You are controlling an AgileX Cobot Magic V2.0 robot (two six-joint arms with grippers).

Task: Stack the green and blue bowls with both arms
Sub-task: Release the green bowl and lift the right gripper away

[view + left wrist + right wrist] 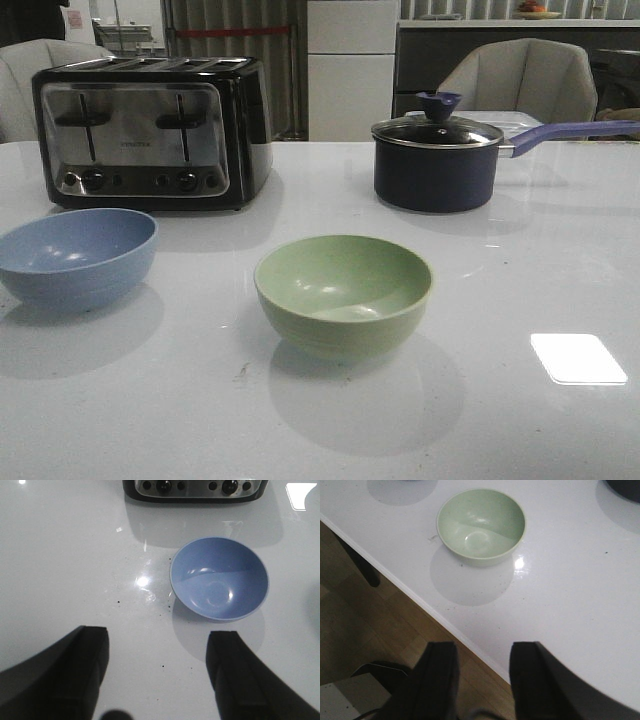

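A pale green bowl stands upright and empty near the middle of the white table. A grey-blue bowl stands at the left, in front of the toaster, also empty. Neither arm shows in the front view. In the left wrist view the blue bowl lies beyond my left gripper, which is open and holds nothing. In the right wrist view the green bowl sits well beyond my right gripper, open and empty, hovering over the table's edge.
A black and chrome toaster stands at the back left. A dark saucepan with glass lid and purple handle stands at the back right. The table edge and wooden floor show under the right gripper.
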